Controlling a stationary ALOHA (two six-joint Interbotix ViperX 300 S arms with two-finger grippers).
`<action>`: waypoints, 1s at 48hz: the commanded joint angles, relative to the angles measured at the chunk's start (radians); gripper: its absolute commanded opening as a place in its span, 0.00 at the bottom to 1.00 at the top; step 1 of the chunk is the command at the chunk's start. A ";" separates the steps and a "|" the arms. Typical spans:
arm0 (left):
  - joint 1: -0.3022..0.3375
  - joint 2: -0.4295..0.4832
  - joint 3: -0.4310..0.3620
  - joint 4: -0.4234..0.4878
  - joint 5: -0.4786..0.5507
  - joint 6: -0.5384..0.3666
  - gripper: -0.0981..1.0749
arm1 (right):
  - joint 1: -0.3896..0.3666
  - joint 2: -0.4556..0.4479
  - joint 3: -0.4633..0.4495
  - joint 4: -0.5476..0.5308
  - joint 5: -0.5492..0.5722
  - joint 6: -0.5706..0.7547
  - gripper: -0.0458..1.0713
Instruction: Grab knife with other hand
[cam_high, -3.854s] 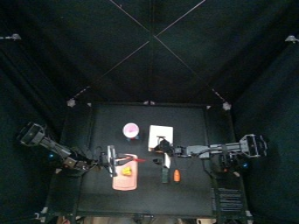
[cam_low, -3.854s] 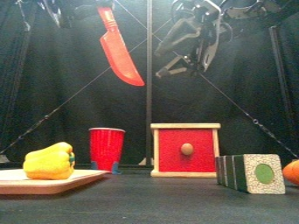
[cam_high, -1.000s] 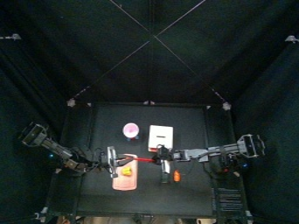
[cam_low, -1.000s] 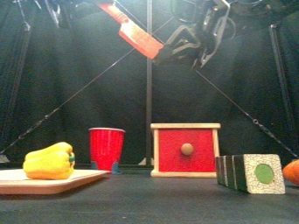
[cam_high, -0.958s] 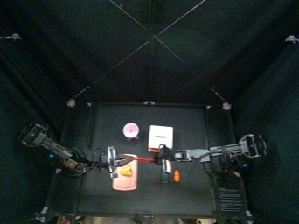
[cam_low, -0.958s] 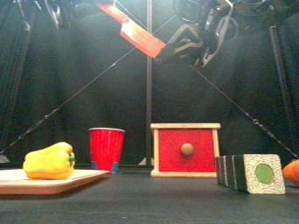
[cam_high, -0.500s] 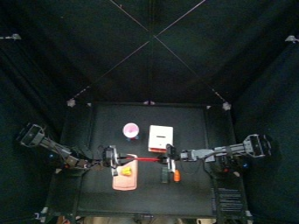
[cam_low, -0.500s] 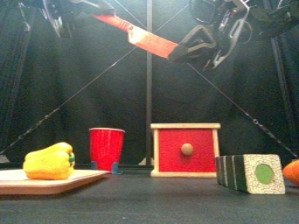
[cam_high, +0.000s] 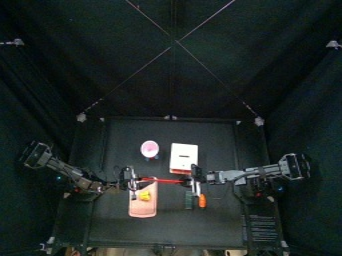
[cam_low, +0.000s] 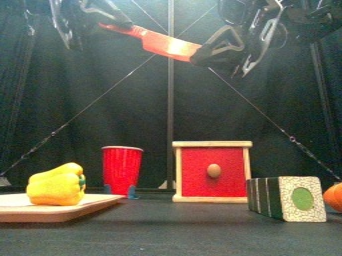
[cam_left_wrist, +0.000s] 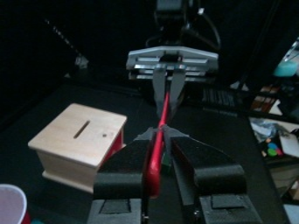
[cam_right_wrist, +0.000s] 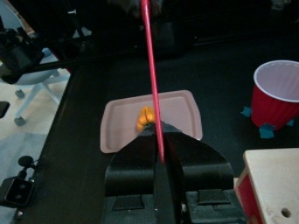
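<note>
knife (cam_low: 163, 43): we see red | cup (cam_low: 122, 169): red | pepper (cam_low: 56, 184): yellow, green stem | board (cam_right_wrist: 152, 125): pink | box (cam_low: 213, 172): red front, pale wood frame | block (cam_low: 286, 198): green dot, dark stripes | surface (cam_low: 171, 226): black | curtains (cam_high: 171, 60): black

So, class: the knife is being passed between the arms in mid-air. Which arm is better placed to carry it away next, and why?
The right. The right gripper is clamped on one end of the knife, while the left gripper has its jaws spread apart with the knife lying loose between them.
</note>
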 joint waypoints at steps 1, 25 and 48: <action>0.005 -0.003 -0.012 0.003 0.003 0.000 0.71 | -0.006 -0.026 -0.018 0.003 -0.015 -0.003 0.34; 0.005 -0.005 -0.008 0.015 0.037 0.005 0.82 | -0.006 -0.026 -0.012 0.005 -0.014 -0.003 0.34; 0.005 -0.005 -0.011 0.017 0.037 0.012 0.82 | -0.008 -0.043 0.015 0.032 0.008 -0.002 0.34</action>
